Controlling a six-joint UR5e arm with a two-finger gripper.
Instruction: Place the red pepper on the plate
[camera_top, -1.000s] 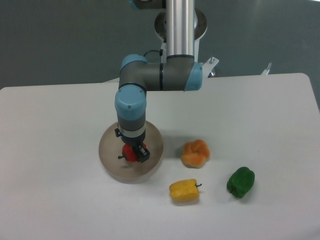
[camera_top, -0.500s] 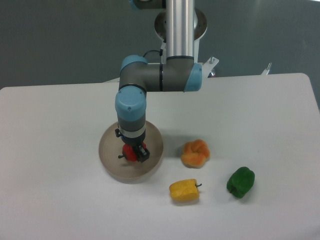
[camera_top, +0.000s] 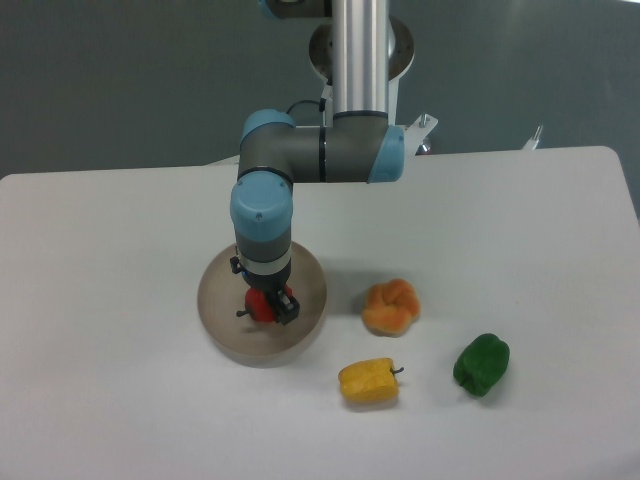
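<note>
Nothing much has shifted over the last second: the gripper (camera_top: 266, 305) hangs low over the middle of the plate (camera_top: 222, 330) just as it did, its jaws clamped on the red pepper (camera_top: 261, 305), which sits at or just above the plate's surface — I cannot tell whether it is touching. From here the carry looks finished, with only the release and a lift clear remaining. The orange pepper (camera_top: 391, 306), yellow pepper (camera_top: 369, 381) and green pepper (camera_top: 482, 364) lie untouched on the table (camera_top: 500, 230) to the right.
</note>
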